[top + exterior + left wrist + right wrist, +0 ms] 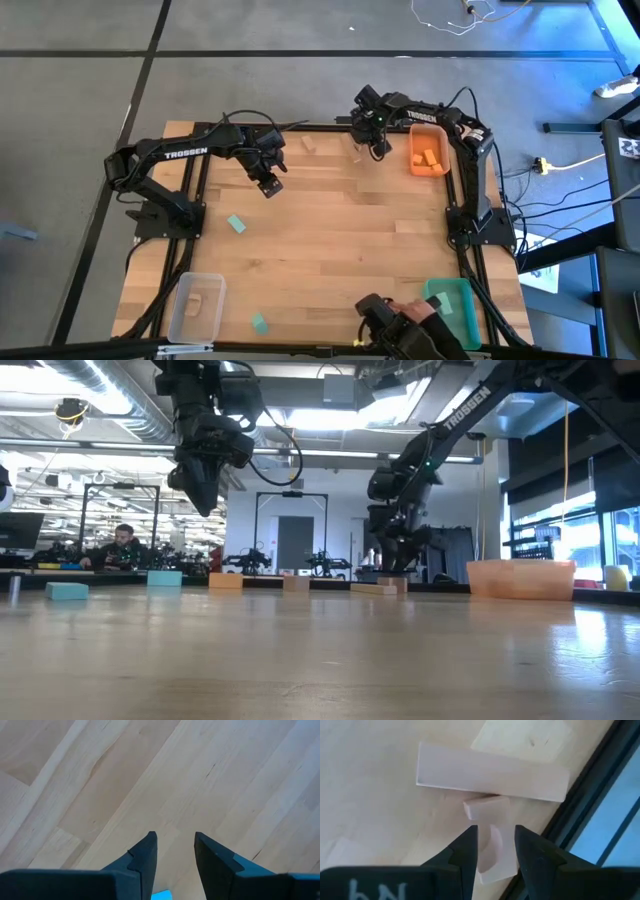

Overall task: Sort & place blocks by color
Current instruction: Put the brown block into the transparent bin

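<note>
My right gripper (pixel 380 150) is at the far edge beside the orange bin (pixel 428 150) and is part open over a pale wood block (pixel 496 847). A longer pale block (pixel 492 772) lies flat on the table just beyond it. My left gripper (pixel 268 183) hangs open above bare table at the far left, nothing between its fingers (pixel 145 857). Two teal blocks (pixel 236 224) (pixel 259 322) and another wood block (pixel 308 144) lie flat on the table. My right gripper does not yet pinch the pale wood block between the two fingers. The fingers come from above, pointing steeply down. The block lies on the table below them, next to the longer block.
Orange blocks lie in the orange bin. A clear bin (pixel 195 305) holding a wood block stands at the near left. A green bin (pixel 452 305) sits near right. A person's hand (pixel 412 312) and dark sleeve reach over the near edge beside it.
</note>
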`<state>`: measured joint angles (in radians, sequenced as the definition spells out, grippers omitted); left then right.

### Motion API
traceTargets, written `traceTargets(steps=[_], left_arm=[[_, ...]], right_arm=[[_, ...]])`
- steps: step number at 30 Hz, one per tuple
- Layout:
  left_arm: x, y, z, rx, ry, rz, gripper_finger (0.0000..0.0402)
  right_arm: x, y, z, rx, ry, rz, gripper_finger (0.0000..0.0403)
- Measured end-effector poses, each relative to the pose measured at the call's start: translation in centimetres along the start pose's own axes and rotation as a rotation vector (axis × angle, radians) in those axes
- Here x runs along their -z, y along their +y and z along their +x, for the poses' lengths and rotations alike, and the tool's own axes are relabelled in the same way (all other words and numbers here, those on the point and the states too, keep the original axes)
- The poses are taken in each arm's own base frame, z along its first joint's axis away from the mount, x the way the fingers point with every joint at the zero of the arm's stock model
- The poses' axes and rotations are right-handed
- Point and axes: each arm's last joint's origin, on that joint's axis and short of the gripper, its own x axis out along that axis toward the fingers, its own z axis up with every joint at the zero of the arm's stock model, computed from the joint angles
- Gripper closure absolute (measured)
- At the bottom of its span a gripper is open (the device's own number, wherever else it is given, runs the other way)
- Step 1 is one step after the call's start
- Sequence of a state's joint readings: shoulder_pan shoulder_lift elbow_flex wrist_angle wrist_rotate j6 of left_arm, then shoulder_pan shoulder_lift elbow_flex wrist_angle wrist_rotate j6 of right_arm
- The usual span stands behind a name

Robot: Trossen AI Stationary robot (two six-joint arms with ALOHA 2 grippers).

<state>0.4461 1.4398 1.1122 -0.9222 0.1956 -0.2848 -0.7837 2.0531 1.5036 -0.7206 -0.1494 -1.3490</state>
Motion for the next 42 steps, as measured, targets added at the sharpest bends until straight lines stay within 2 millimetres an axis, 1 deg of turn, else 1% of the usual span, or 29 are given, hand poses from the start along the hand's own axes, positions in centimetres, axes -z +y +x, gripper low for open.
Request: traceTargets(steps=[2,6,9,12,16,18,19,21,23,24,27,28,32,38,42], left_arm=[[0.0,0.0,0.0,0.000,0.000,0.000,0.0280],[0.0,0.0,0.0,0.000,-0.001,-0.001,0.0280],[0.0,0.0,0.0,0.000,0.000,-0.002,0.0280],[0.0,0.0,0.0,0.000,0.000,-0.010,0.0280],[0.0,0.0,0.0,0.003,0.000,-0.020,0.0280],[0.0,0.0,0.0,0.004,0.001,-0.020,0.0280],[0.0,0.0,0.0,0.005,0.001,-0.020,0.0280],[0.0,0.0,0.0,0.005,0.001,-0.020,0.0280],[0.0,0.0,0.0,0.005,0.001,-0.020,0.0280],[0.0,0.0,0.0,0.005,0.001,-0.019,0.0280],[0.0,0.0,0.0,-0.010,-0.004,-0.019,0.0280],[0.0,0.1,0.0,-0.022,-0.008,-0.018,0.0280],[-0.2,0.1,0.0,-0.048,-0.035,0.040,0.0280],[-1.2,-0.3,-0.1,-0.032,-0.138,0.236,0.0280],[-1.7,-0.4,-0.2,-0.026,-0.187,0.376,0.0280]], right_arm=[[0.0,-0.1,0.4,0.010,-0.002,-0.001,0.0272],[0.3,-0.1,2.0,-0.008,0.011,0.004,0.0272],[0.7,-0.2,3.3,0.002,0.067,0.010,0.0272],[0.8,-0.3,4.0,0.019,0.117,0.015,0.0271],[0.6,-0.4,3.9,0.025,0.099,0.079,0.0271],[0.5,-0.5,3.8,0.029,0.112,0.124,0.0278],[0.4,-0.5,3.8,0.028,0.115,0.149,0.0286],[0.2,-0.6,3.7,0.017,0.121,0.192,0.0315],[-0.3,-0.8,3.4,0.019,0.132,0.228,0.0354],[-0.4,-1.0,3.2,0.024,0.128,0.248,0.0358],[-0.8,-1.1,2.7,-0.015,0.137,0.330,0.0358],[-1.0,-1.3,2.4,-0.010,0.135,0.356,0.0358],[-1.8,-2.4,0.3,-0.011,0.131,0.425,0.0358],[-3.7,-3.6,-3.3,-0.059,0.051,0.506,0.0358],[-5.8,-3.6,-5.3,-0.088,0.033,0.490,0.0358]])
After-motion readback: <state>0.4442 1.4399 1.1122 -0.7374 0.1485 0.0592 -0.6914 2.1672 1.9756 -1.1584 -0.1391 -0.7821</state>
